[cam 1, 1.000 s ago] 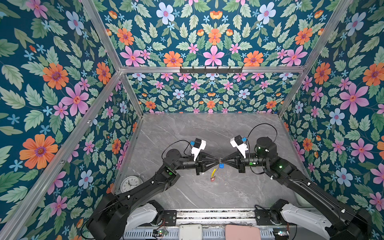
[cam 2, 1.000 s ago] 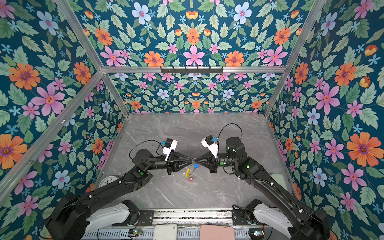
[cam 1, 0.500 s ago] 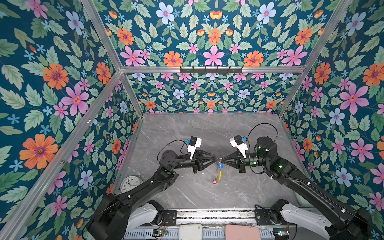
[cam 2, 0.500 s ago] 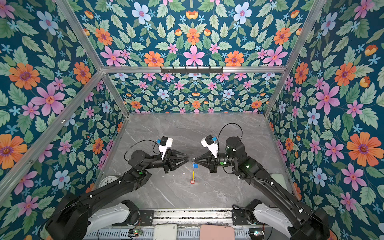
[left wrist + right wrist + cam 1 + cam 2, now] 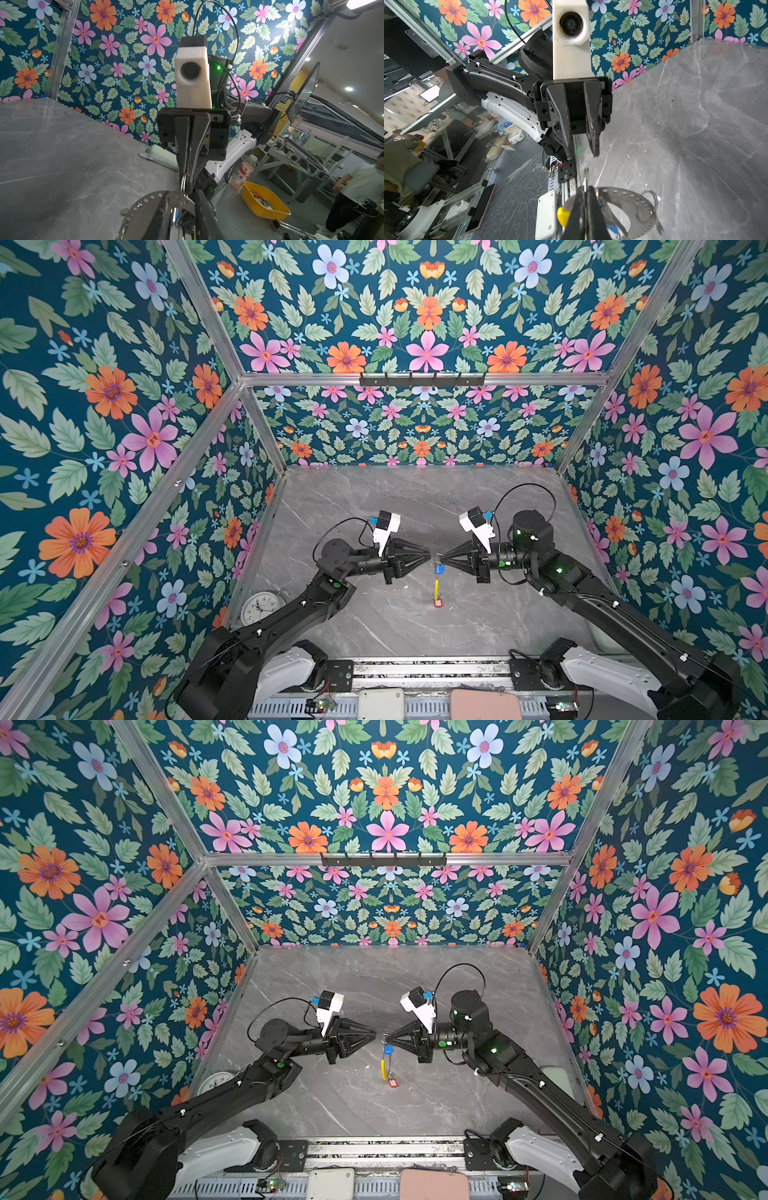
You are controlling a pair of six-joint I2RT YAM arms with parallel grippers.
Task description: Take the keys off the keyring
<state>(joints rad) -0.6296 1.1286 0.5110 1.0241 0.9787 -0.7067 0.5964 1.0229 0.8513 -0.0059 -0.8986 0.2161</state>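
In both top views the keyring hangs straight down from my right gripper (image 5: 442,559) (image 5: 384,1039), which is shut on its top. Its yellow sleeve (image 5: 436,585) sits mid-way down. Of the keys, the blue tag (image 5: 439,570) is just under the fingertips and the red tag (image 5: 437,603) is lowest. The right wrist view shows the perforated grey hoop (image 5: 623,195) beside my shut right gripper (image 5: 585,192). My left gripper (image 5: 427,557) (image 5: 181,195) faces it a short gap away. Its fingers (image 5: 566,135) stand slightly apart with nothing between them.
A white clock (image 5: 260,608) lies by the left wall near the front. A white device (image 5: 380,703) and a pink one (image 5: 484,705) sit on the front rail. A black hook rack (image 5: 422,379) hangs on the back wall. Floral walls close three sides.
My left gripper has drawn back to the left from the ring where both tips met. The keyring has swung from a slant to hang straight under the right gripper.
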